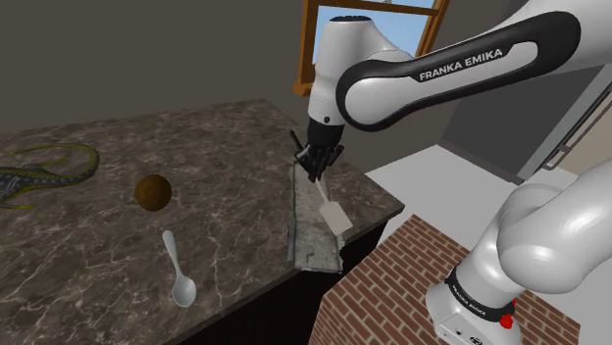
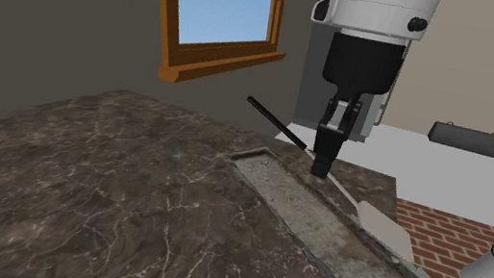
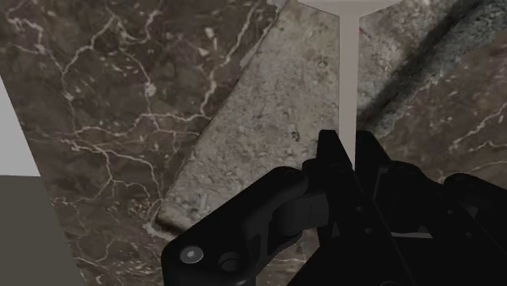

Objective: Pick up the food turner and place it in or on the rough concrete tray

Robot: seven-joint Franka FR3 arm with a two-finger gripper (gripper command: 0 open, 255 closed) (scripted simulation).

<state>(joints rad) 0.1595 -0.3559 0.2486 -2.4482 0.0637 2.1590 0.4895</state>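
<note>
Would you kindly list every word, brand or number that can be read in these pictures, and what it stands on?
"FRANKA EMIKA": white capitals on the dark band of the white arm, in the shoulder view.
The same name stands small on the dark band near the arm's base. No other words, numbers or signs can be read.

In the shoulder view, ball (image 1: 153,191) and spoon (image 1: 179,274) lie on the counter (image 1: 226,147) left of the tray (image 1: 309,233).

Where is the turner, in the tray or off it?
Held, not laid down: the tool clasps the turner, tilted, blade over the tray; touching it, cannot tell.
</note>
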